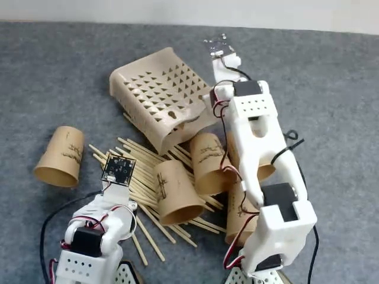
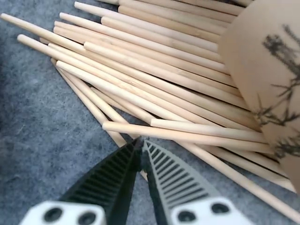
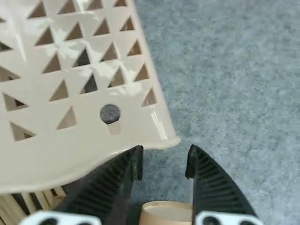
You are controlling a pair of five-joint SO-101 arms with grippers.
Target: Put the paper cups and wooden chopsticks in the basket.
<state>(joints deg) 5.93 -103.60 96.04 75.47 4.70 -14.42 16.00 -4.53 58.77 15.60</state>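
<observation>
Grey felt-like surface [image 1: 337, 77] with a short nap and a speckled texture, same in the wrist views [image 2: 33, 150] [image 3: 234, 70]. Pale off-white strip [image 1: 177, 10] along the far edge, wall or floor unclear. Light is soft and even, shadows faint.

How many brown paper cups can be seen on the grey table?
5 brown paper cups: one apart at the left, two side by side mid-table, two partly under the right arm, at and. More may be hidden.

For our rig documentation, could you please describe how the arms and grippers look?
The left arm and right arm are white plastic with black motors and red and black cables. The left gripper and right gripper have dark ribbed pointed fingers.
</observation>
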